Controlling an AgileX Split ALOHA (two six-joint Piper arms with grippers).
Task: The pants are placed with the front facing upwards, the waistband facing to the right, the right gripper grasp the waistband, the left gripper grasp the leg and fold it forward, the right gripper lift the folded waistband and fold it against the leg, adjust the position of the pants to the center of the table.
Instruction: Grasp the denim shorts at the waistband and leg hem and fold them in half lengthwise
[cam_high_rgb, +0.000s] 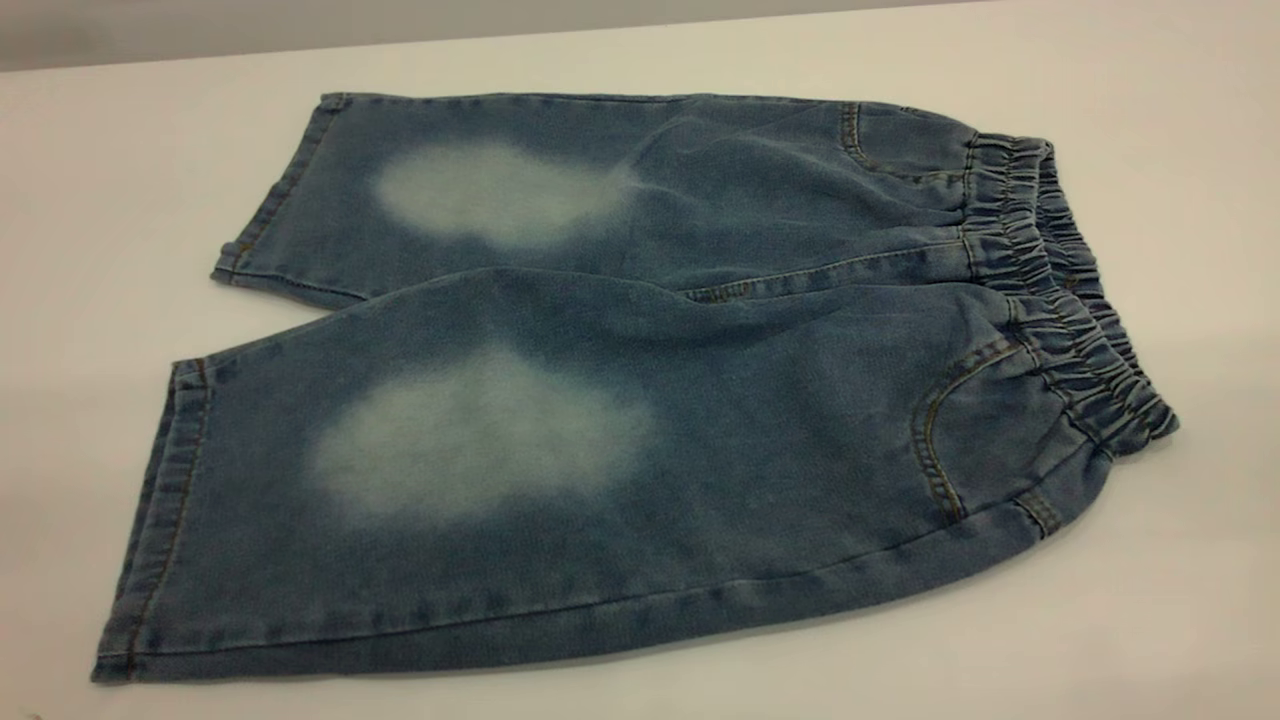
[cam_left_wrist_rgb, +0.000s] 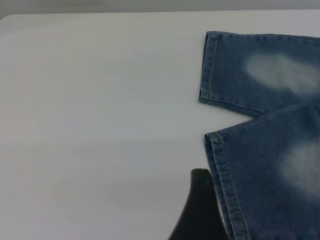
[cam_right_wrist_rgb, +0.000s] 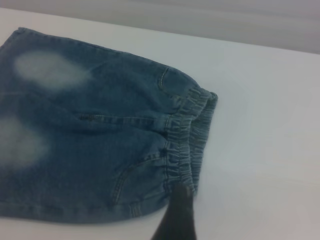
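the short, wide-legged blue denim pants (cam_high_rgb: 620, 390) lie flat and front-up on the plain white table (cam_high_rgb: 120, 200), with the ruched elastic waistband (cam_high_rgb: 1070, 300) toward the right and nothing folded yet. in the right wrist view one black wedge-shaped finger of the right gripper (cam_right_wrist_rgb: 176, 216) sits at the waistband's near corner; in the left wrist view a dark finger of the left gripper (cam_left_wrist_rgb: 199, 210) sits just beside a leg hem (cam_left_wrist_rgb: 225, 185). a good grasp would pinch both fabric layers at each edge, so the fold lifts evenly. only one finger of each gripper shows, so it cannot be told whether either is open or closed; neither arm appears in the exterior view.
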